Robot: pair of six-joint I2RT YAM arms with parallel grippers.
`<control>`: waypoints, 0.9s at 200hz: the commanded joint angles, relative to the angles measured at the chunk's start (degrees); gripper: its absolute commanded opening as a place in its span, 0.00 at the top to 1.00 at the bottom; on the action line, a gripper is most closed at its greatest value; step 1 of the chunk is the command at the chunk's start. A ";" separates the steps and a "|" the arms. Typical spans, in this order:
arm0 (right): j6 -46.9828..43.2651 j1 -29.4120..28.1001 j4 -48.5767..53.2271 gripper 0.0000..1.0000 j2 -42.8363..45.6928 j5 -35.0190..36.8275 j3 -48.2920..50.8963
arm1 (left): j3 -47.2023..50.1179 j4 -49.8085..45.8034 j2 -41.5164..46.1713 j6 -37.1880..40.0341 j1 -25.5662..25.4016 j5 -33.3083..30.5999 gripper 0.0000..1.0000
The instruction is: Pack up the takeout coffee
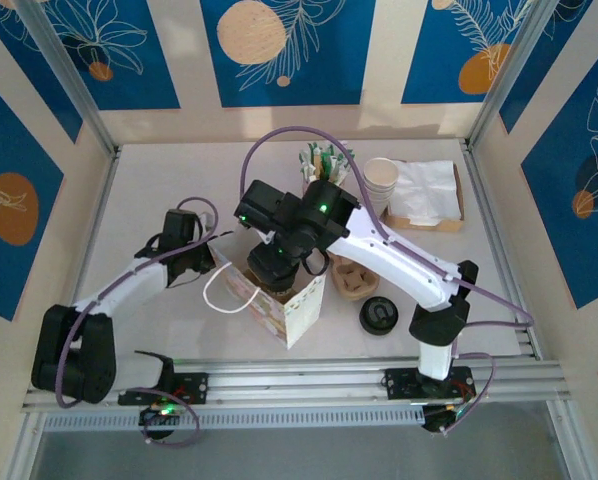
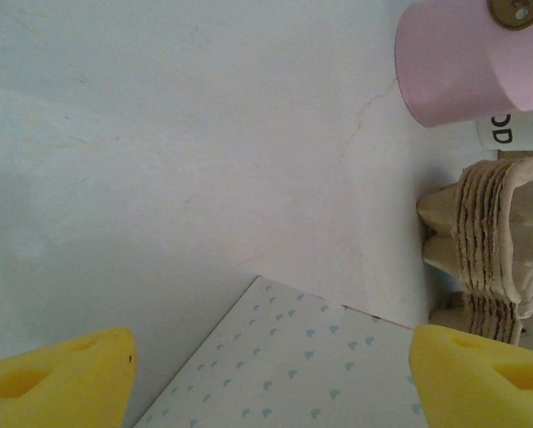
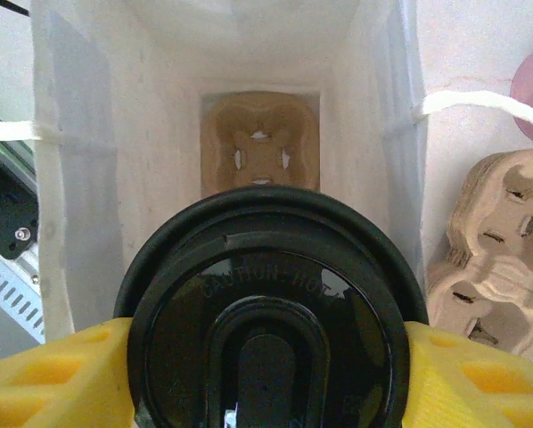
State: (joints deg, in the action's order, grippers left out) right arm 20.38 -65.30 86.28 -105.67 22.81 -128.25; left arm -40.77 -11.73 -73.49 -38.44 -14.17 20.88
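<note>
Right hand clamped on the coffee, a yellow finger showing at each side of its black lid. The cup hangs upright in the open mouth of the paper bag, its lower part already inside. Left hand: fingers apart, nothing between them, poised just beside the bag's patterned side. Whether it touches the paper I cannot tell, as the arms cover that spot from above. A cup tray lies at the bottom of the bag, hollows up. Step in hand, as I judge it: lower the coffee into one hollow. To do it well, hold the cup vertical and centre the lid between the bag walls so the fingers do not snag the paper or the white handle. Descend straight and slowly, aim at a hollow rather than the tray's middle ridge, and let go only once the base is seated. The left hand could steady the bag's rim against tipping. Beyond the bag, on the desk: a stack of spare trays just beside it, then a pink container. Writing: lid embossed "CAUTION HOT". A white label by the pink container shows two letters, "OD" or "DD", the rest cut off. Bag printed with small blue hearts, no wording seen.
</note>
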 commanded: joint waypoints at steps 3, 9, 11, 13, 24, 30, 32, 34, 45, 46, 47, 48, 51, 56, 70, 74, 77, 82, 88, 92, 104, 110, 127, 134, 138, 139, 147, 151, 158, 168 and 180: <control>0.18 -0.44 1.20 0.33 -0.80 -1.94 -0.74 | -4.15 -10.10 3.59 4.75 -0.20 -6.55 0.17; 0.32 -0.45 1.22 0.33 -0.93 -2.04 -0.69 | -4.73 -11.61 4.21 5.31 -0.11 -7.72 0.16; 0.40 -0.55 1.23 0.34 -1.01 -2.08 -0.62 | -4.86 -12.10 4.47 5.43 0.03 -8.12 0.16; 0.41 -0.60 1.14 0.34 -1.03 -2.09 -0.54 | -4.98 -12.58 4.69 5.62 0.05 -8.49 0.16; 0.53 -0.62 0.94 0.34 -1.12 -2.22 0.06 | -5.67 -14.78 5.96 6.18 0.58 -9.81 0.15; 0.60 -0.70 0.83 0.34 -1.06 -2.08 0.49 | -6.01 -15.87 6.61 6.34 0.98 -10.27 0.14; 0.62 -0.75 0.78 0.34 -1.04 -2.11 0.59 | -6.10 -16.25 6.76 6.39 1.15 -10.43 0.14; 0.67 -0.78 0.70 0.34 -1.03 -2.12 0.66 | -6.19 -16.51 6.96 6.43 1.32 -10.60 0.14; 0.82 -0.88 0.49 0.34 -0.95 -2.09 1.43 | -6.57 -18.09 8.12 6.49 2.11 -11.03 0.13; 0.81 -0.88 0.48 0.34 -0.94 -2.08 1.47 | -6.59 -18.21 8.24 6.47 2.17 -10.99 0.13; 0.81 -0.84 0.47 0.34 -0.94 -2.12 1.53 | -6.59 -18.32 8.31 6.50 2.24 -10.97 0.13; 0.80 -0.86 0.38 0.34 -0.94 -2.09 1.56 | -6.64 -18.41 8.47 6.51 2.32 -10.96 0.13; 0.83 -0.88 0.33 0.34 -0.90 -2.07 1.71 | -6.72 -18.69 8.84 6.52 2.45 -10.84 0.13; 0.84 -0.88 0.14 0.34 -0.86 -2.09 1.98 | -6.82 -19.06 9.52 6.55 2.72 -10.51 0.12; 0.72 -0.86 -0.39 0.35 -0.86 -2.23 2.64 | -7.27 -20.09 11.34 6.71 3.21 -9.46 0.12; 0.68 -0.86 -0.44 0.35 -0.86 -2.36 2.79 | -7.50 -20.43 11.90 6.78 3.22 -9.17 0.11; 0.66 -0.88 -0.44 0.35 -0.86 -2.46 2.88 | -7.70 -20.75 12.23 6.86 3.33 -8.99 0.11; 0.64 -0.85 -0.48 0.35 -0.86 -2.65 2.98 | -8.02 -21.22 12.84 7.19 3.33 -8.70 0.11; 0.64 -0.86 -0.56 0.35 -0.86 -2.76 3.08 | -8.47 -21.89 13.54 7.63 3.32 -8.58 0.11; 0.62 -0.86 -0.51 0.35 -0.87 -2.88 3.17 | -8.80 -22.47 13.89 8.21 3.37 -8.74 0.11; 0.55 -0.87 -0.64 0.35 -0.86 -3.13 3.52 | -10.05 -24.94 14.88 9.64 3.43 -10.26 0.11; 0.39 -0.92 -0.68 0.35 -0.86 -3.27 3.85 | -10.80 -26.19 15.19 10.30 3.45 -11.08 0.11; 0.20 -0.82 -1.06 0.35 -0.77 -2.98 5.12 | -12.51 -28.65 16.13 11.91 3.45 -12.18 0.10; -0.05 -0.88 -1.32 0.35 -0.70 -3.07 5.73 | -12.98 -29.23 16.43 12.43 3.45 -12.18 0.09; -0.18 -0.81 -1.44 0.35 -0.68 -3.19 6.00 | -13.28 -29.44 16.53 12.70 3.39 -12.06 0.09; -0.22 -0.85 -1.50 0.35 -0.68 -3.20 6.08 | -13.32 -29.47 16.63 12.78 3.42 -12.03 0.09; -0.50 -0.72 -1.84 0.35 -0.67 -3.42 6.57 | -13.89 -30.09 16.86 13.19 3.45 -11.62 0.08; -0.68 -0.71 -1.96 0.35 -0.68 -3.51 6.75 | -14.16 -30.43 16.93 13.38 3.49 -11.30 0.08; -0.91 -0.54 -2.20 0.35 -0.64 -3.57 6.99 | -14.70 -30.93 16.96 13.46 3.49 -10.98 0.08; -1.26 -0.30 -2.47 0.35 -0.59 -4.09 7.22 | -15.38 -31.61 17.13 13.60 3.47 -10.42 0.07; -1.74 0.04 -2.97 0.35 -0.52 -4.90 7.22 | -15.82 -31.93 17.39 13.91 3.53 -9.90 0.05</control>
State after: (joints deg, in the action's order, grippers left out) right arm 20.10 -65.73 84.18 -106.45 20.62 -121.38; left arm -54.35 -40.07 -57.08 -26.81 -11.25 10.02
